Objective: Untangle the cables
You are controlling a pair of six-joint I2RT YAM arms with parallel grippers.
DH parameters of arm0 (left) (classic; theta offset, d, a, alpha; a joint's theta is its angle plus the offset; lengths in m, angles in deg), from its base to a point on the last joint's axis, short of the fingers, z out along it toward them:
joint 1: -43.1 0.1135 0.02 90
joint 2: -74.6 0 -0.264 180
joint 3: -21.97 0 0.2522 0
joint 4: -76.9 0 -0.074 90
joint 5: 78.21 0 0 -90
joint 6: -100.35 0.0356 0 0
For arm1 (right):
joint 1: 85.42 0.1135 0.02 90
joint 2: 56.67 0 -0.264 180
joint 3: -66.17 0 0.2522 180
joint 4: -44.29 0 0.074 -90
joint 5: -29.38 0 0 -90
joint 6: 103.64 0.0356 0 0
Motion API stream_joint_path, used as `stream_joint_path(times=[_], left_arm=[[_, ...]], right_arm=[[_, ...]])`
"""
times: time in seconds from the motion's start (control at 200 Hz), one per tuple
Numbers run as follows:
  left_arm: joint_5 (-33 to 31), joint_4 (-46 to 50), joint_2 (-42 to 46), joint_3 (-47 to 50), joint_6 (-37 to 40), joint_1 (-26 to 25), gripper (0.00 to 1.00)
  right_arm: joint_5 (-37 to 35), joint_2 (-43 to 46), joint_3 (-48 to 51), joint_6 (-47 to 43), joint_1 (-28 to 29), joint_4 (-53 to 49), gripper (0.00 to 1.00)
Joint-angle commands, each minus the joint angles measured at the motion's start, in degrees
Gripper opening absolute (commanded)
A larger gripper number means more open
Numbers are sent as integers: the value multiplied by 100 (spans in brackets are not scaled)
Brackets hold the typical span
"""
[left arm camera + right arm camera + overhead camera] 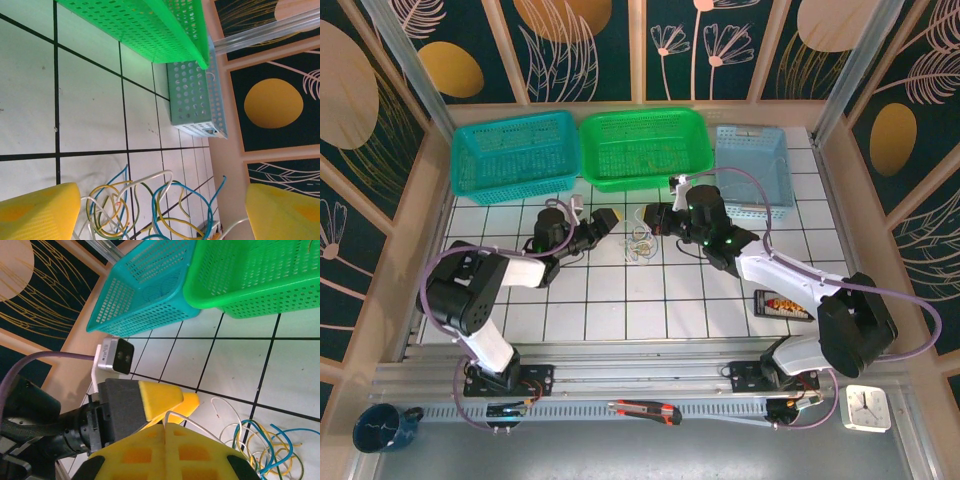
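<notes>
Left hand: wide, short of cables.
Right hand: pinched shut on white strand.
Risk: pulling now tightens knot, drags whole bunch.

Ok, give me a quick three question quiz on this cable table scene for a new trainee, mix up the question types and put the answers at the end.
1. True or false: the cables lie inside the green basket.
2. Which one is shut? A) the left end effector B) the right end effector C) both
3. Fill in: the wires in the bunch are white, yellow and ____.

Key
1. False: they lie on the tiled table, in front of the green basket.
2. B: it is closed, and a white wire appears to run out from its tip. The left one stands open.
3. Blue.
</notes>
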Motion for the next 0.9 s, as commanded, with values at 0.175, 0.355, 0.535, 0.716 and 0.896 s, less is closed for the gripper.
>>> stream_joint_path(times=[0.175,0.355,0.535,0.716,0.896], left_arm=[[10,-521,-425,-286,-81,-134,84],[39,-582,-632,-392,-71,-189,81],[56,-628,-817,-521,-19,-197,76],[117,-672,-971,-667,-41,-211,73],[161,-679,-1076,-739,-19,-256,68]], right_arm=[[98,169,121,92,-52,281,0],[125,168,121,102,-60,289,0],[134,185,128,95,-62,282,0],[142,194,137,116,-73,283,0],[160,177,137,129,-69,323,0]])
